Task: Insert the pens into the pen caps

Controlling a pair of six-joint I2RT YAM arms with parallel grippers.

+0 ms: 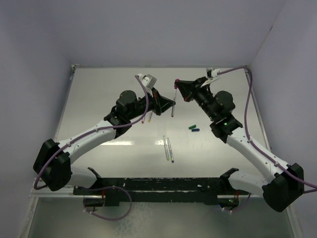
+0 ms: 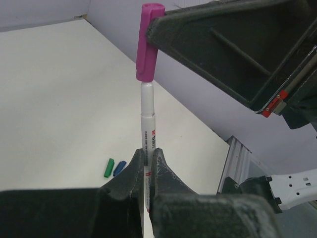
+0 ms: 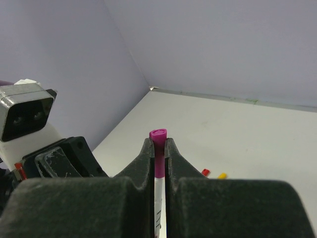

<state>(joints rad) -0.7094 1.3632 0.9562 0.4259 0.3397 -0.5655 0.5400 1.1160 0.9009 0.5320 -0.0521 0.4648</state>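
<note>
My left gripper [image 1: 171, 105] [image 2: 147, 157] is shut on a grey-white pen [image 2: 147, 126] and holds it upright above the table. My right gripper [image 1: 178, 87] [image 3: 158, 145] is shut on the purple pen cap [image 2: 147, 44] [image 3: 159, 148]. The cap sits over the top end of that same pen, whose barrel [image 3: 157, 198] shows below it between my right fingers. Two more pens [image 1: 168, 148] lie side by side mid-table. A green cap [image 1: 191, 127] [image 2: 109, 167] and a dark blue cap [image 1: 196, 130] [image 2: 119, 168] lie together to their right.
Two pens with red [image 3: 205, 172] and yellow [image 3: 222, 175] ends lie under my left arm [image 1: 146, 119]. Purple walls enclose the table [image 1: 99, 99] at the back and sides. A black rail [image 1: 158, 186] runs along the near edge.
</note>
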